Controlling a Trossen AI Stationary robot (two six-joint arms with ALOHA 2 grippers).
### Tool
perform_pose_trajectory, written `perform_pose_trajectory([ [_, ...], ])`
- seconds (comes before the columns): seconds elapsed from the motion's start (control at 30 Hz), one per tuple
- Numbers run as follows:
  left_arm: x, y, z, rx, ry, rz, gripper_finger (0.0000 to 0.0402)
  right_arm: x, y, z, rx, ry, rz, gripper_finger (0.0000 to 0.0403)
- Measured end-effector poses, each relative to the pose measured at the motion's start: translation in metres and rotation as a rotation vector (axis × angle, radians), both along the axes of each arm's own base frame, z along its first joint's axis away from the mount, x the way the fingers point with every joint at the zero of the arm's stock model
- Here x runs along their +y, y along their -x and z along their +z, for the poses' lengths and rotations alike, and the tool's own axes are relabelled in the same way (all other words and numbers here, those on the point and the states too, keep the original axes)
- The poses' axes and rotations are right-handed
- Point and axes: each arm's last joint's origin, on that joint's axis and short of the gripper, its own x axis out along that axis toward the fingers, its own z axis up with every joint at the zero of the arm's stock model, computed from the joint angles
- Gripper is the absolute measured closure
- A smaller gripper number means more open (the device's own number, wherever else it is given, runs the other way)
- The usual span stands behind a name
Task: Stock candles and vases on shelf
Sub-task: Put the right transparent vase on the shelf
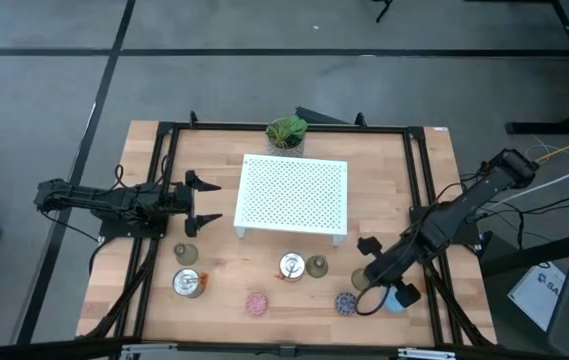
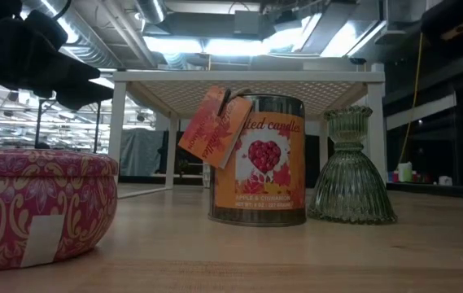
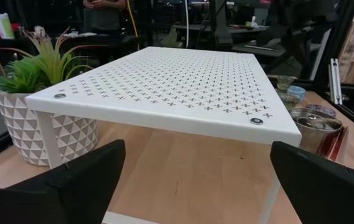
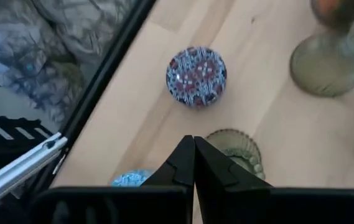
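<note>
The white perforated shelf (image 1: 293,195) stands mid-table on its legs and is bare on top (image 3: 183,81). In front of it, standing on the wood, are three olive vases (image 1: 185,254) (image 1: 316,266) (image 1: 362,275), two silver tin candles (image 1: 189,283) (image 1: 291,266), a pink candle (image 1: 256,303), a dark blue-purple candle (image 1: 346,302) and a light blue candle (image 1: 396,298). My left gripper (image 1: 207,201) is open and empty, left of the shelf. My right gripper (image 4: 193,142) is shut, pointing down over the rightmost vase (image 4: 236,149), near the blue-purple candle (image 4: 195,76). My right gripper's shut fingers (image 4: 180,163) hold nothing between them. They stand just over the rim of the rightmost vase (image 4: 226,140). I cannot tell whether they touch it.
A potted green plant (image 1: 286,132) stands behind the shelf's far edge and shows beside it in the left wrist view (image 3: 37,93). Black frame rails (image 1: 156,200) (image 1: 426,200) run along both table sides. A person stands in the room beyond (image 3: 105,12).
</note>
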Motion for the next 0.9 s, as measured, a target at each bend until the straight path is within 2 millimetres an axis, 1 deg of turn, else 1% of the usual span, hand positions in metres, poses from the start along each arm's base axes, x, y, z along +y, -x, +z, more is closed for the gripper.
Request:
perform_pose_trajectory([
  [0.17, 0.000, 0.000, 0.000, 0.000, 0.000, 0.000, 0.0002, 0.008, -0.008, -0.005, 0.092, -0.026, -0.016, 0.0393],
  [0.33, 0.000, 0.000, 0.000, 0.000, 0.000, 0.000, 0.0002, 0.002, -0.013, -0.013, 0.195, -0.014, -0.107, 0.0385],
  [0.57, 0.000, 0.000, 0.000, 0.000, 0.000, 0.000, 0.0002, 0.001, -0.020, -0.020, 0.225, -0.005, -0.171, 0.0371],
  [0.77, 0.000, 0.000, 0.000, 0.000, 0.000, 0.000, 0.0002, 0.002, -0.021, -0.020, 0.236, -0.019, -0.210, 0.0340],
  [0.9, 0.000, 0.000, 0.000, -0.001, 0.000, 0.000, 0.0002, 0.002, -0.021, -0.009, 0.253, -0.009, -0.220, 0.0309],
])
